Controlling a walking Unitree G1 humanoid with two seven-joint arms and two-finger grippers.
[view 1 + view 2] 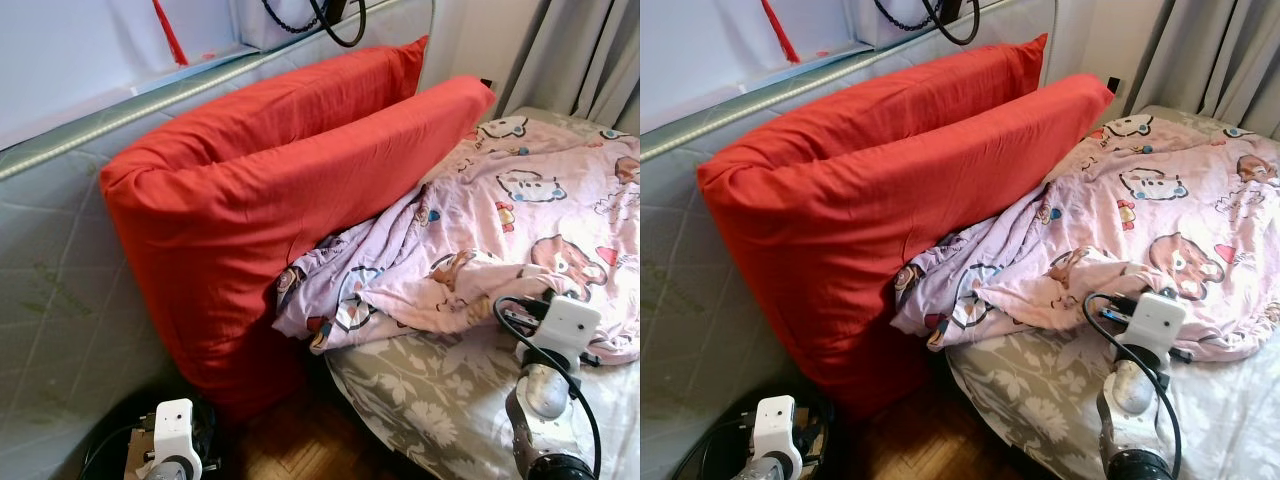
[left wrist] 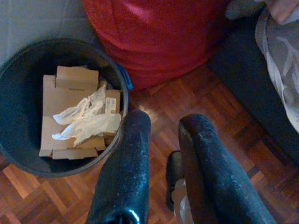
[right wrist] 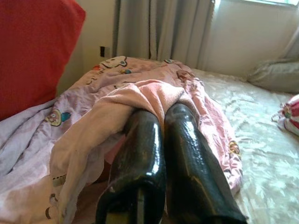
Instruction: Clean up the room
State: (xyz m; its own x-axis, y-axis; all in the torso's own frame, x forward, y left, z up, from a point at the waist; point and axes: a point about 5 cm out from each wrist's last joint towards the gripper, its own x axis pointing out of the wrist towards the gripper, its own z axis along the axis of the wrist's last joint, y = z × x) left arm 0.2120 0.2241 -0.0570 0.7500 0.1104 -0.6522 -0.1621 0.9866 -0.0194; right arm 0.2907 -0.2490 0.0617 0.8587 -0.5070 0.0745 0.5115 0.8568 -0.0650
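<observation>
**Right gripper clamped on the rumpled blanket at the bed's near edge**

The bed (image 1: 450,400), in a grey floral sheet, has a folded red cushion standing on the floor beside it and carries a pink cartoon-print blanket (image 1: 520,210) bunched near the cushion. The right gripper (image 3: 161,114) has its fingers together, pinching a fold of that blanket; a good pull probably runs level and away from the cushion so the cloth spreads flat. The left gripper (image 2: 161,126) hangs with fingers apart, over the parquet just beside a dark bin (image 2: 119,84) holding cardboard and tissue.
</observation>
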